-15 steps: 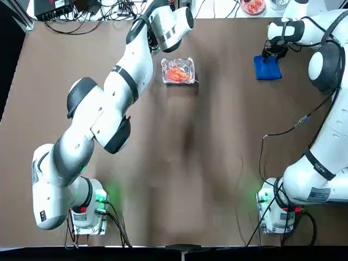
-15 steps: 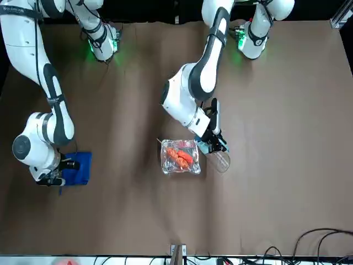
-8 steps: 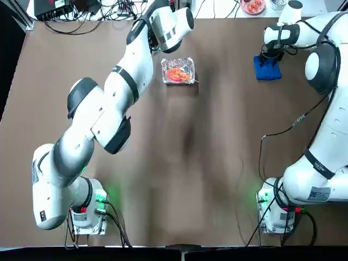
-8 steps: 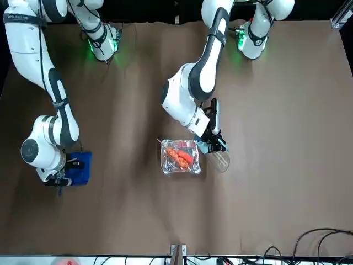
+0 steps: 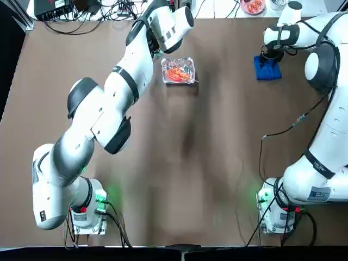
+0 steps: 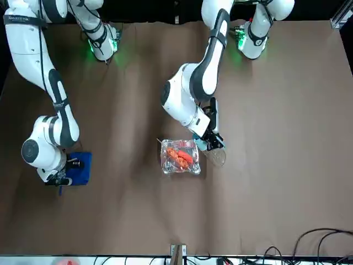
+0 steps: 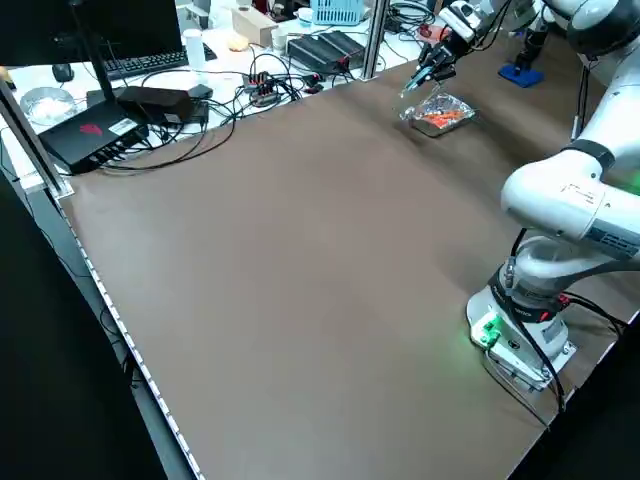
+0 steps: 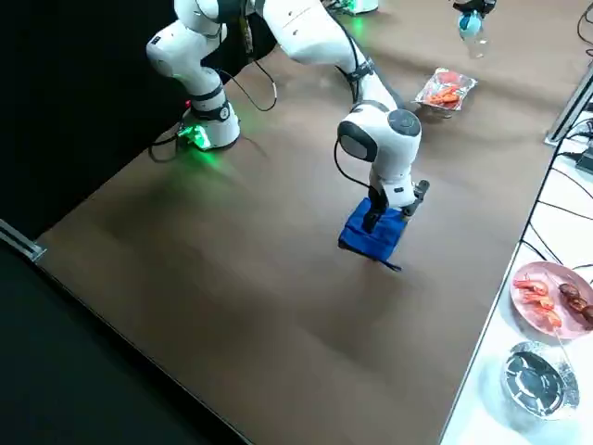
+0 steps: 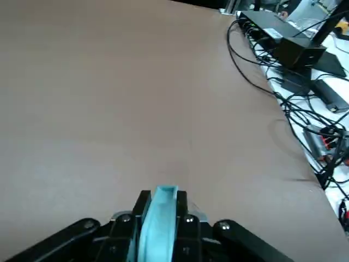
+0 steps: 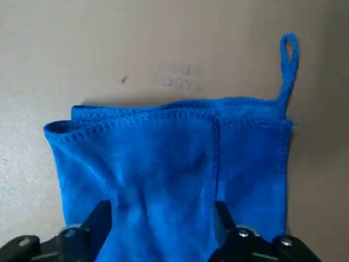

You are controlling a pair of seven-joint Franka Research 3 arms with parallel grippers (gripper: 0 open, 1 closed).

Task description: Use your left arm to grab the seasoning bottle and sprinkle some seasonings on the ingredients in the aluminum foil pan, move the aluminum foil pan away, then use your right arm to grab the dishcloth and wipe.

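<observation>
Left jaws (image 9: 162, 218) clamped on the light-blue-capped clear plastic bottle (image 6: 215, 155), held tilted beside the crinkled silver foil pan (image 6: 180, 157); right jaws (image 10: 163, 221) parted over the folded blue cloth (image 10: 163, 164); risk: excess wrist tilt could spill seasoning onto the brown table (image 5: 179, 190).

a monitor (image 7: 45, 30) and a keyboard (image 7: 140, 64) stand near a pink plate (image 7: 432, 34) and tangled black cables (image 7: 240, 98).
</observation>
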